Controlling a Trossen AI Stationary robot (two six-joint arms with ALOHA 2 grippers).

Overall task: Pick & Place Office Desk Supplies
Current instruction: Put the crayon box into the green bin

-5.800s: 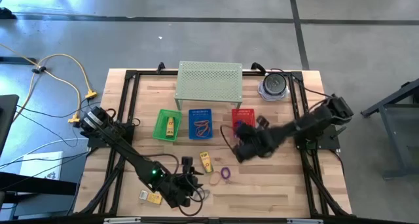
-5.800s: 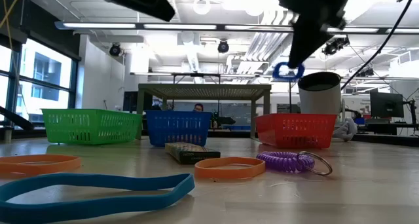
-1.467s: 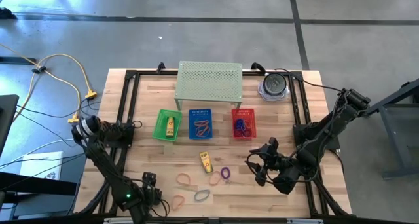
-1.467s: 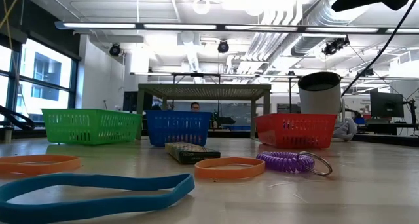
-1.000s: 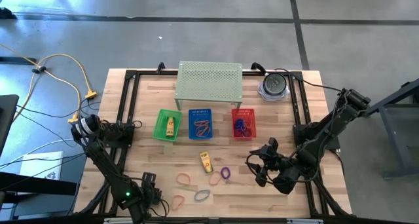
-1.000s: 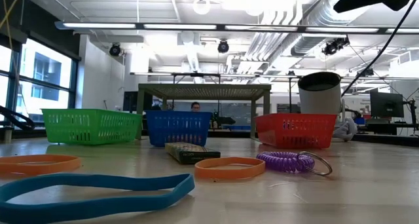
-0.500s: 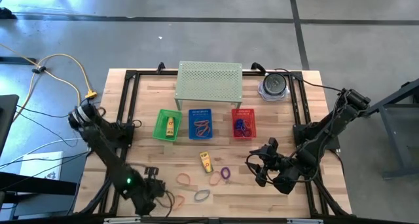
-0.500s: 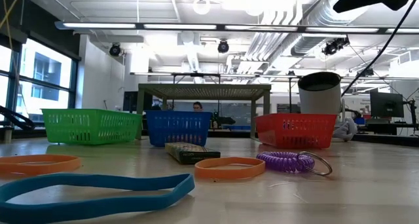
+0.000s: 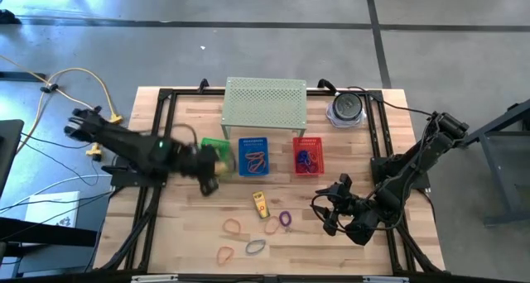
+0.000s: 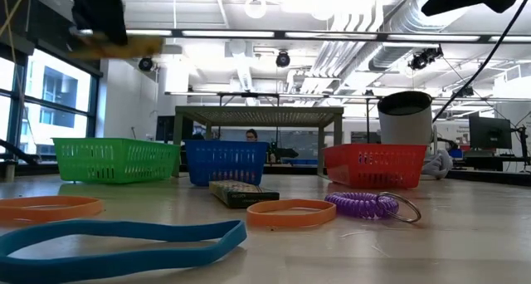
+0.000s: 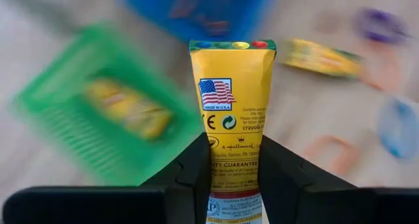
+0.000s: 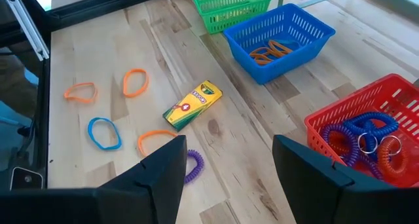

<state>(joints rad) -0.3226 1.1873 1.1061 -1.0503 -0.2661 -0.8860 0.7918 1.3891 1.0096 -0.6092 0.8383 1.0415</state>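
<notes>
My left gripper (image 9: 207, 169) hangs over the green basket (image 9: 217, 144), shut on a yellow crayon packet (image 11: 232, 86), which the low view shows high at the left (image 10: 124, 45). Another yellow packet (image 11: 127, 109) lies inside that basket. A third packet (image 9: 261, 204) lies flat on the table with orange bands (image 9: 232, 227), a blue band (image 9: 255, 247) and a purple coil (image 9: 286, 219). My right gripper (image 9: 331, 208) waits open at the near right, touching nothing. My left gripper pinches the yellow packet between its two fingers, which sit on the two long sides (image 11: 222, 158) near the end closest to the wrist. The printed face is toward the wrist camera. The rest of the packet juts out past the fingertips, clear of table and basket.
A blue basket (image 9: 255, 156) with orange bands and a red basket (image 9: 307, 156) with coils stand beside the green one. Behind them are the pale green perforated shelf (image 9: 265, 101) and a round grey object (image 9: 346, 109). A black frame rims the table.
My left gripper has swung from the table's near-left corner up and toward the far edge, arriving over the green basket. The yellow packet has come with it, lifted clear of the table. The right arm has swung from the red basket to the near right and opened its gripper.
</notes>
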